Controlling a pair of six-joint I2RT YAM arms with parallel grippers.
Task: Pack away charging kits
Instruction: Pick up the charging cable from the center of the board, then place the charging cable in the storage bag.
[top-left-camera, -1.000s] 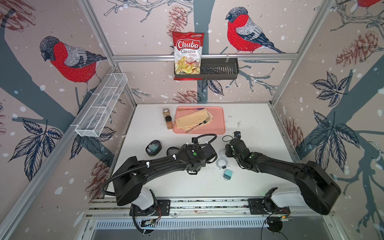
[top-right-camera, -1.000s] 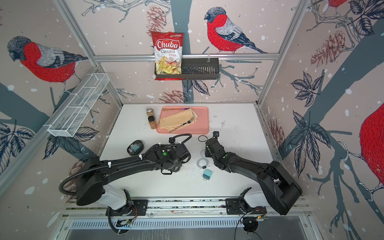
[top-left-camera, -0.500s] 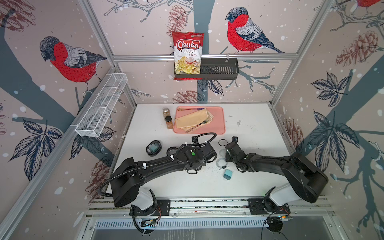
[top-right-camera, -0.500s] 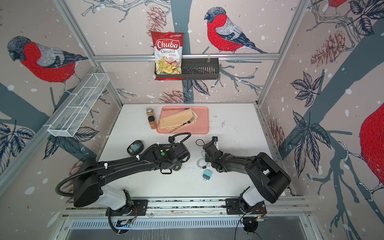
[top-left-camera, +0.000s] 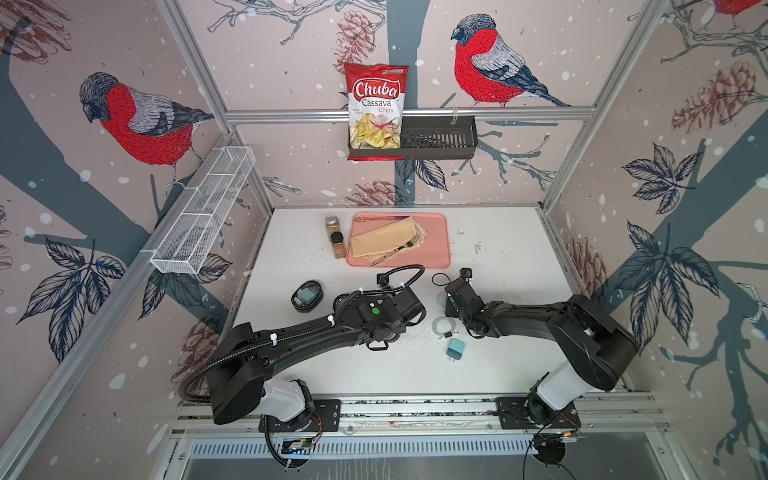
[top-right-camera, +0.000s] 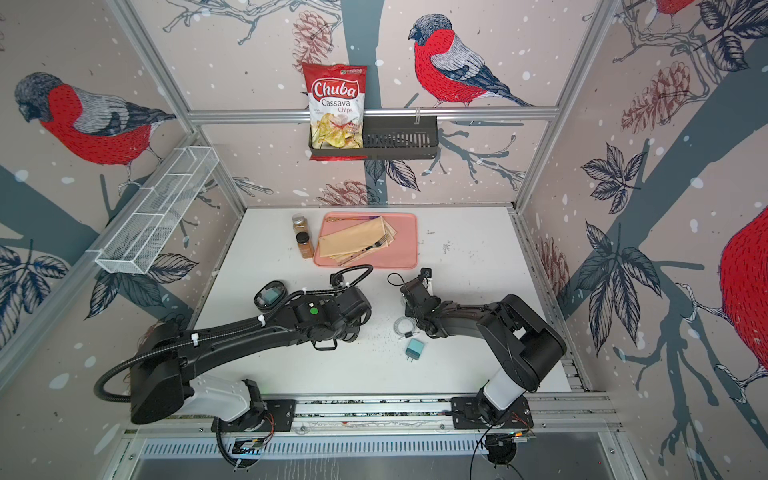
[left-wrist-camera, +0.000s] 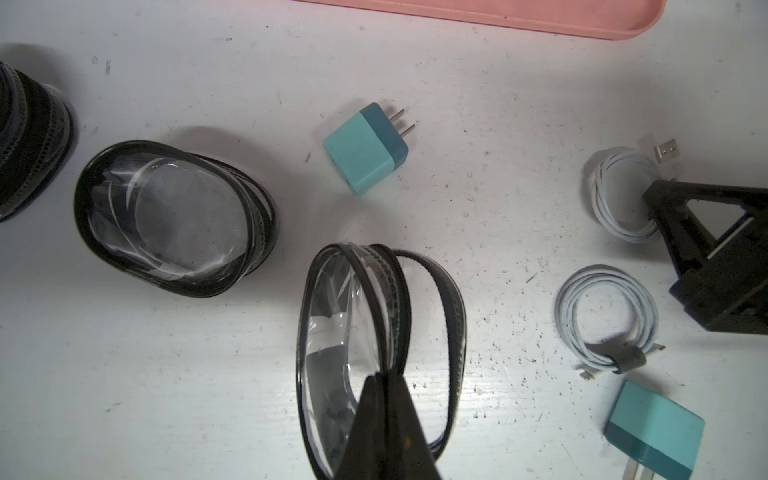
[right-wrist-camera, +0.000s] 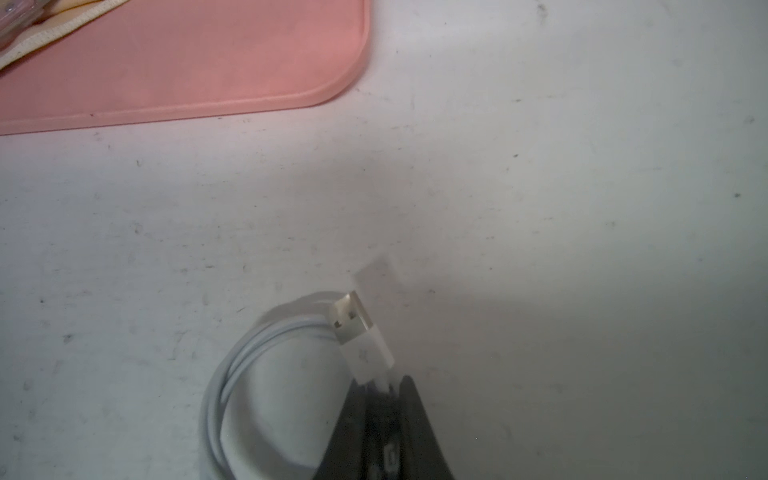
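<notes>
My left gripper (left-wrist-camera: 386, 380) is shut on the rim of an open black clear-lidded case (left-wrist-camera: 332, 332) and holds it up on edge. A second case (left-wrist-camera: 174, 216) looks empty beside it. A third case (top-left-camera: 306, 296) holds a teal adapter. One teal adapter (left-wrist-camera: 365, 149) lies loose between the cases and the tray. My right gripper (right-wrist-camera: 384, 384) is shut on a coiled white cable (right-wrist-camera: 232, 374) just behind its USB plug (right-wrist-camera: 353, 320). Another coiled cable (top-left-camera: 442, 326) and a teal adapter (top-left-camera: 456, 349) lie just in front of it.
A pink tray (top-left-camera: 438, 245) with a folded napkin and fork sits at the back, with two brown spice jars (top-left-camera: 336, 245) to its left. A chips bag (top-left-camera: 376, 108) hangs in a black wall basket. A white wire basket (top-left-camera: 203, 216) lines the left wall.
My right gripper dropped down and leftward onto the coiled cable and closed on it. The left arm kept its grip on the case and shifted a little to the left.
</notes>
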